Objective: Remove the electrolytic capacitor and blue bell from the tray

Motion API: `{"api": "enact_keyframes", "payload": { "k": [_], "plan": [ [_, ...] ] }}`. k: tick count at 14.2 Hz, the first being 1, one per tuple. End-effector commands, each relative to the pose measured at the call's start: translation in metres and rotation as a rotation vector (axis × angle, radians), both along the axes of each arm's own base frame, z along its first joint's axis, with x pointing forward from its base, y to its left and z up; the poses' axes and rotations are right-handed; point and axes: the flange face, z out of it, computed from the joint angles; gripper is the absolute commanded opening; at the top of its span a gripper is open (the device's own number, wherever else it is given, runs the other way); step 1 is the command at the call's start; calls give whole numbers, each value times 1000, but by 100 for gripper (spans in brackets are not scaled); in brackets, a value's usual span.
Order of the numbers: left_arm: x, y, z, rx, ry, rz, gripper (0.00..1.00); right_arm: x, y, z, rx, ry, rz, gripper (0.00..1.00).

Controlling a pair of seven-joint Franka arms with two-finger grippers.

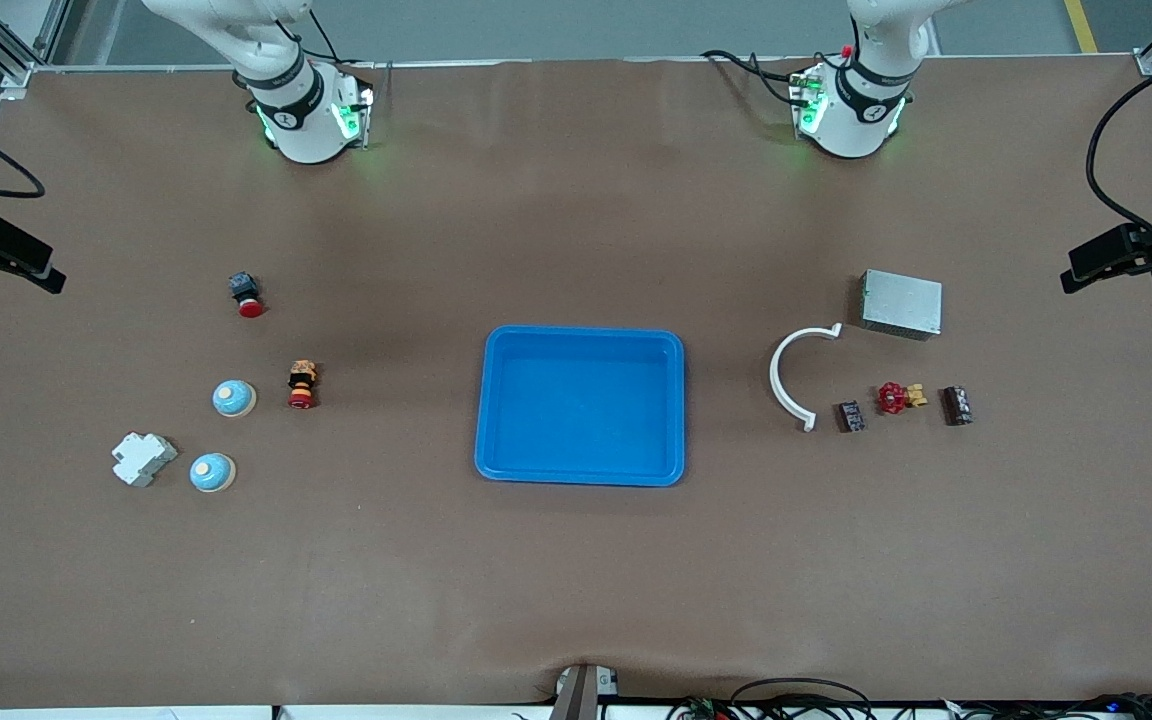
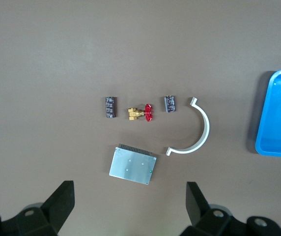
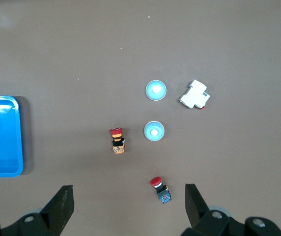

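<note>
The left gripper (image 2: pixel 129 209) hangs above the left arm's end of the brown worktop (image 1: pixel 576 580), jaws spread fully apart and holding nothing. Below it lie two small dark rectangular capacitors, the first capacitor (image 2: pixel 170 103) beside the tip of a white curved plastic clamp (image 2: pixel 199 132) and the second capacitor (image 2: pixel 110 107) well apart from the clamp. A brass valve with a red handwheel (image 2: pixel 141 113) lies between the two capacitors. A flat silver metal box (image 2: pixel 131 164) rests closest to the left gripper, just beside the clamp's other tip.

The right gripper (image 3: pixel 129 206) hangs above the right arm's end of the worktop, jaws likewise fully spread and empty. Below it lie two round blue dome bells, the first bell (image 3: pixel 154 131) and the second bell (image 3: pixel 155 90), each with a pale centre button. A white plastic block (image 3: pixel 194 95) sits beside the second bell. A red-capped orange push-button (image 3: pixel 117 140) lies beside the first bell, and a red-capped blue-bodied push-button (image 3: pixel 160 189) lies closest to the right gripper.

A shallow blue rectangular plastic tray (image 1: pixel 496 400) sits at the worktop's centre, between both groups.
</note>
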Motion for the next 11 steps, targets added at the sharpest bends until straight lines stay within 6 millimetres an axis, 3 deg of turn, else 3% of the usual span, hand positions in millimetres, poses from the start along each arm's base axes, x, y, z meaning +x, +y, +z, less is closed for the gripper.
{"api": "enact_keyframes", "payload": {
  "k": [1, 4, 6, 9, 11],
  "plan": [
    [4, 8, -1, 17, -14, 7, 100, -4, -4, 1, -10, -12, 5, 100],
    [8, 8, -4, 10, -15, -1, 100, -4, -4, 1, -10, -13, 5, 100],
    [8, -17, -3, 18, -18, -33, 100, -2, -4, 1, -11, -18, 3, 100],
    [6, -12, 0, 26, -23, -24, 100, -2, -3, -3, -11, -16, 4, 100],
    [9, 7, -6, 29, -13, 2, 100, -2, -3, -3, -9, -15, 4, 100]
  ]
}}
